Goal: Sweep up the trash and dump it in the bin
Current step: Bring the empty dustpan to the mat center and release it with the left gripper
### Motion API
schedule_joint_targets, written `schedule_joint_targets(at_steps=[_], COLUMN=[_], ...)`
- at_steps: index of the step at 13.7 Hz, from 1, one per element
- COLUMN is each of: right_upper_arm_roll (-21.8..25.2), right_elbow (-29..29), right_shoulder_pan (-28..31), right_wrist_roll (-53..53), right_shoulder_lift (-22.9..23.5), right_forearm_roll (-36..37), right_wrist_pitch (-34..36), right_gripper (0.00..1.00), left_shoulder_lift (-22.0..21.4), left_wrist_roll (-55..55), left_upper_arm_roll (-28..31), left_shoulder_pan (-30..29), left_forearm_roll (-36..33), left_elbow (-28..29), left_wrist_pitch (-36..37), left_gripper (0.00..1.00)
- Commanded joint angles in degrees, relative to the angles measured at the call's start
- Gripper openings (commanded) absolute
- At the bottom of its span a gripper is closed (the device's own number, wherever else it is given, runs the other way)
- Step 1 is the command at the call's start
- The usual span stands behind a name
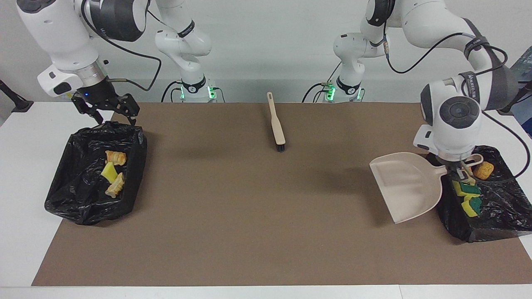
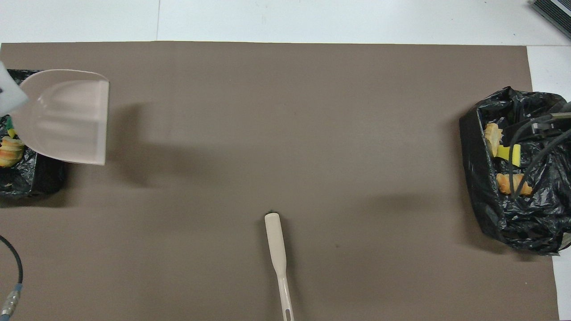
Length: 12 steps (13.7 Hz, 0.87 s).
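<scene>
my read: all yellow sponge and tan pastry scraps (image 1: 113, 172) already sit in two black-bagged bins (image 1: 79, 199), brown worktop mat (image 1: 266, 216) swept. left hand (image 1: 461, 168) clamped on beige plastic dustpan (image 1: 405, 185) handle above bin edge. right hand (image 1: 110, 110) spread, nothing in it, over other bin. beige brush (image 1: 276, 124) lying mid-mat. only tool put-down left, i reckon.

Table (image 1: 25, 174) bears mat (image 1: 266, 216), brush (image 1: 276, 124), two bins (image 1: 95, 178).

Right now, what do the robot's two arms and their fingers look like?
Both arms are glossy white with rounded shells, dark grey bands and round grey caps at the joints. Thin black cables loop along them, and small green lights glow at their bases. The left arm has grey lettering on one dark band. The right gripper is black with a tiny blue light above it; the left gripper is mostly hidden under its white wrist.
</scene>
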State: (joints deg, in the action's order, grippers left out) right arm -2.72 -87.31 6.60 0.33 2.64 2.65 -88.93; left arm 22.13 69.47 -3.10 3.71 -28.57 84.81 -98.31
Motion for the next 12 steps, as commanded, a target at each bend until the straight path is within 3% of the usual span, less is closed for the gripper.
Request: schedule_joint_targets(at_steps=[1,3,5,12], right_upper_arm_roll=[-0.27,-0.18,-0.27,-0.01], right_elbow=[0.56,0.39,-4.25,-4.97], right_shoulder_pan=[-0.1,-0.1,-1.41,-1.86], right_wrist_roll=[2.48,3.09,6.5,6.7], right_shoulder_lift=[-1.06,-3.59,-6.94,-7.39], right_forearm_roll=[-1.33,-1.6,-2.56,-3.97], right_wrist_pitch=[4.63,6.31,5.53,5.26], right_gripper=[1.0,1.0,1.0,1.0], left_shoulder_lift=[-3.06,-3.41,-2.54,-0.6], left_wrist_roll=[-11.33,-18.63,-29.15,-61.68], left_upper_arm_roll=[0.99,0.99,0.99,0.99], left_shoulder_pan=[4.79,7.87,11.65,21.75], left_forearm_roll=[4.55,8.25,11.76,22.76], left_elbow=[4.49,4.75,4.66,4.31], left_wrist_pitch=[0.04,0.92,1.63,-0.12], left_gripper=[0.0,0.0,0.0,0.0])
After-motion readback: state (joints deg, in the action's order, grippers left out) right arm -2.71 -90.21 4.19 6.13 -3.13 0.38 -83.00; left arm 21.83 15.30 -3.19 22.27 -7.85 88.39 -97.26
